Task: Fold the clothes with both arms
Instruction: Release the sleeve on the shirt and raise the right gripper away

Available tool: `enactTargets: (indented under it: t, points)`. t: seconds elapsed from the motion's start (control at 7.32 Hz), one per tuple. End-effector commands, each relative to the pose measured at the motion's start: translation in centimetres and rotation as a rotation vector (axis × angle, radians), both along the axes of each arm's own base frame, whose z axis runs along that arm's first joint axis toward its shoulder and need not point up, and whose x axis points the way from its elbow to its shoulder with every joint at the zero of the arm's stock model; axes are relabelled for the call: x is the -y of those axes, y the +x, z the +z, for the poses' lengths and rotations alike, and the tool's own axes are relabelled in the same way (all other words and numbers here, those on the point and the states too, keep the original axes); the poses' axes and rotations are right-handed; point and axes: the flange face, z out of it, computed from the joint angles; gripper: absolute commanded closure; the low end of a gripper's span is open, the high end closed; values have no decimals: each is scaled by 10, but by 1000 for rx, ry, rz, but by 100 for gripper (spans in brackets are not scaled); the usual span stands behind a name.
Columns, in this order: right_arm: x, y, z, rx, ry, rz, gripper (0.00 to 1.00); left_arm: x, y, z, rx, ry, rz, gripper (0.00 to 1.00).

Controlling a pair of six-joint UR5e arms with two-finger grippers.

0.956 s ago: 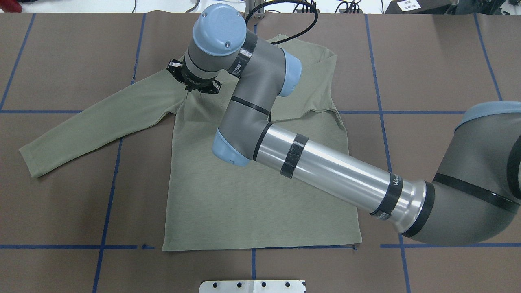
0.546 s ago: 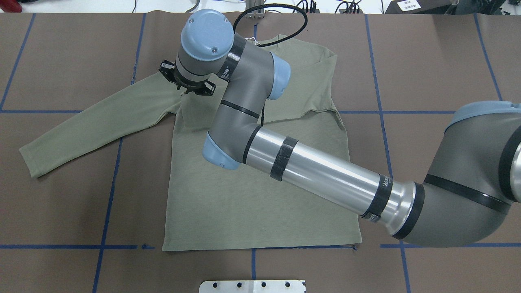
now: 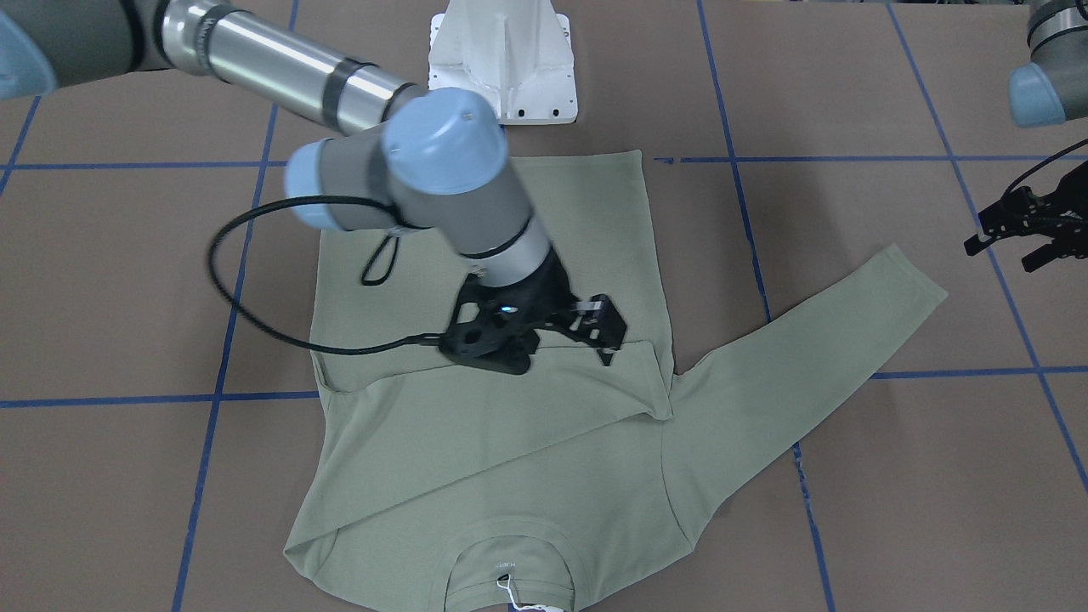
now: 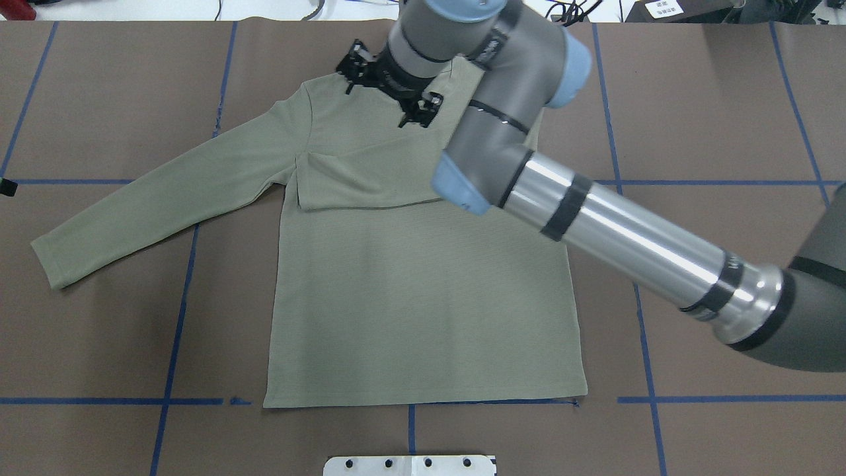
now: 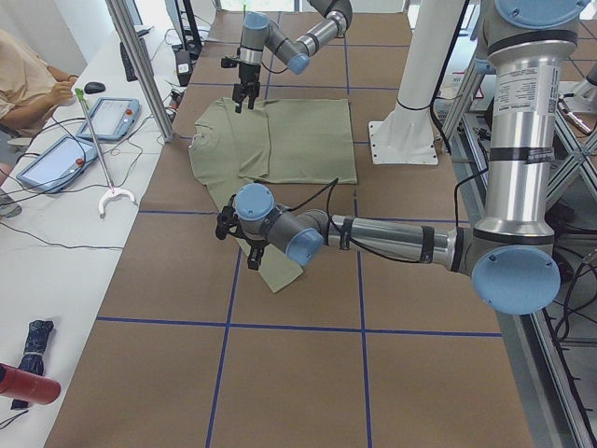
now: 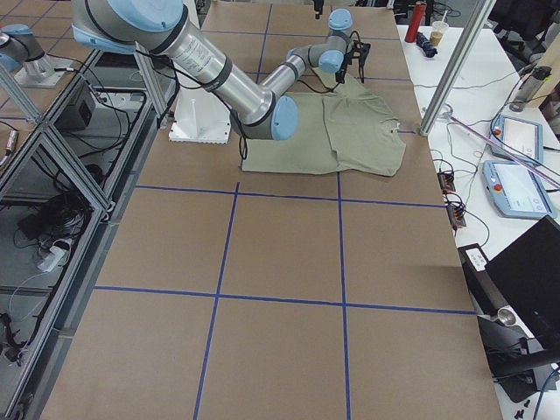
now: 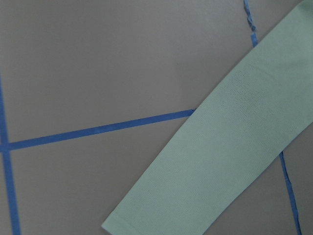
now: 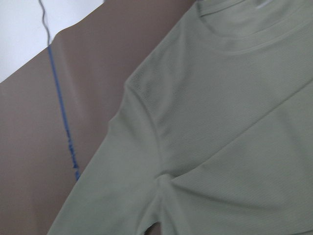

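Observation:
The sage-green shirt (image 4: 410, 297) lies flat on the table, collar (image 3: 510, 561) toward the far edge with a white tag (image 3: 507, 586) on it. One sleeve (image 4: 357, 178) is folded across the chest. The other sleeve (image 4: 152, 198) stretches out to the robot's left. My right gripper (image 3: 605, 330) hovers open and empty above the upper chest, also seen as the right gripper (image 4: 390, 89) near the collar. My left gripper (image 3: 1007, 251) hangs open above the table near the outstretched sleeve's cuff (image 7: 117, 223), holding nothing.
A brown cover (image 4: 99, 330) with blue tape lines spans the table. The white pedestal base (image 3: 501, 59) stands at the robot's edge just past the shirt's hem. At the side table a person (image 5: 28, 75) sits near two tablets (image 5: 56, 159).
My right gripper has moved from the folded sleeve's cuff, to the right and toward the collar. The folded sleeve stays across the chest. The shirt has not shifted.

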Motion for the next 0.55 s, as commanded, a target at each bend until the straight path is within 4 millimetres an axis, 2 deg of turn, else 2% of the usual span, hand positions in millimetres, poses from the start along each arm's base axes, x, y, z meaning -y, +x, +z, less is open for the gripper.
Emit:
enactTargets:
  t: [0.0, 0.14, 0.27, 0.41]
  points:
    - [3, 159, 114, 8, -11, -24, 2, 1, 28, 33, -6, -49, 14, 0]
    - [-4, 203, 152, -9, 15, -29, 1, 2, 48, 39, 59, -62, -14, 0]
    - [-12, 223, 174, -25, 29, -27, 2, 8, 63, 29, 78, -43, -21, 0]
    - [-13, 235, 183, -30, 21, -13, 1, 8, 63, 32, 80, -47, -21, 0]
